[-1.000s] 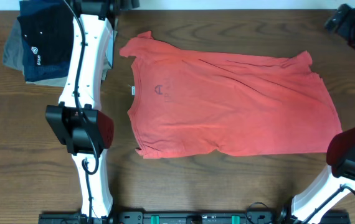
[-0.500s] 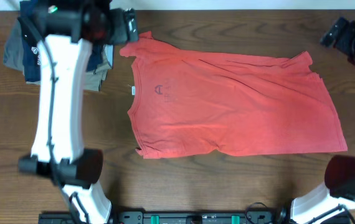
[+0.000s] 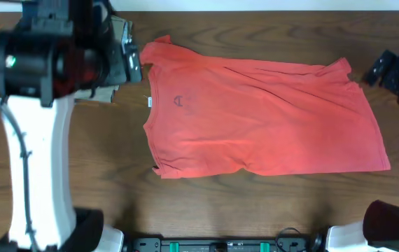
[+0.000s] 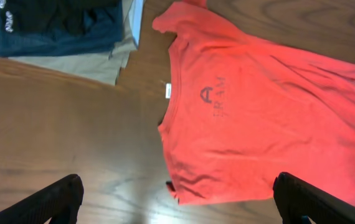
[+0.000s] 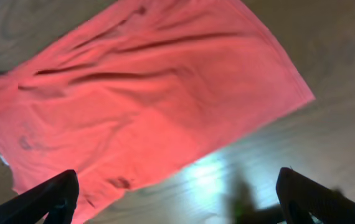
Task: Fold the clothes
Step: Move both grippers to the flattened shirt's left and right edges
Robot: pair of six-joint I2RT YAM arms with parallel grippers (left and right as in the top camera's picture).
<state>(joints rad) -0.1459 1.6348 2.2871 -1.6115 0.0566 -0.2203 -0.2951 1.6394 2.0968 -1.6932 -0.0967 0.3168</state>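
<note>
Coral-red short-sleeved cotton T-shirt [image 3: 262, 119]: spread flat (navy lettering up) on brown wooden table [image 3: 255, 203]. Left gripper [image 4: 177, 180]: spread wide, empty, beside shirt's collar end. Right gripper [image 5: 177, 174]: spread wide, empty, beside shirt's hem end.

The coral-red T-shirt [image 5: 146, 99] lies spread, lightly creased, on the wooden surface [image 5: 333, 68]. The right end effector [image 5: 177, 190] hangs above it, fingers wide apart.
</note>
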